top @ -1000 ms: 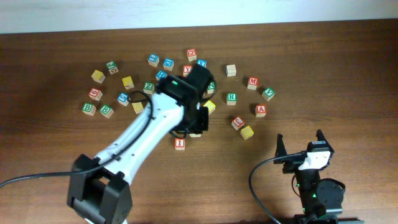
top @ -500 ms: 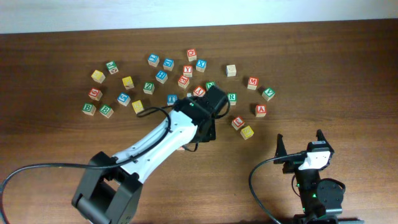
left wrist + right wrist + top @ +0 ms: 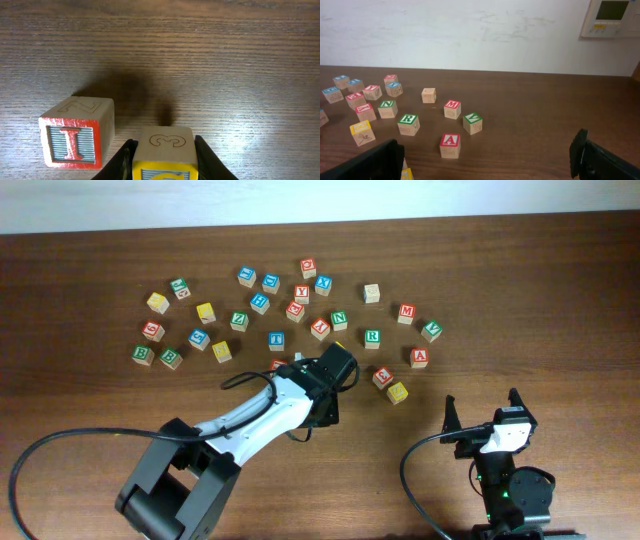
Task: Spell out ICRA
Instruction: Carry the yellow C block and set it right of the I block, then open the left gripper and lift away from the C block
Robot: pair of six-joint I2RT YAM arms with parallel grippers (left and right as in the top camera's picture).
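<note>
Grip is on: the left gripper has its jaws clamped on the yellow-faced C cube, just right of the red-faced I cube with a narrow gap between them. Over on the wooden table, the green-faced R cube and red-faced A cube sit apart among the scattered blocks. The right gripper waits near the front edge, jaws wide apart and holding nothing.
</note>
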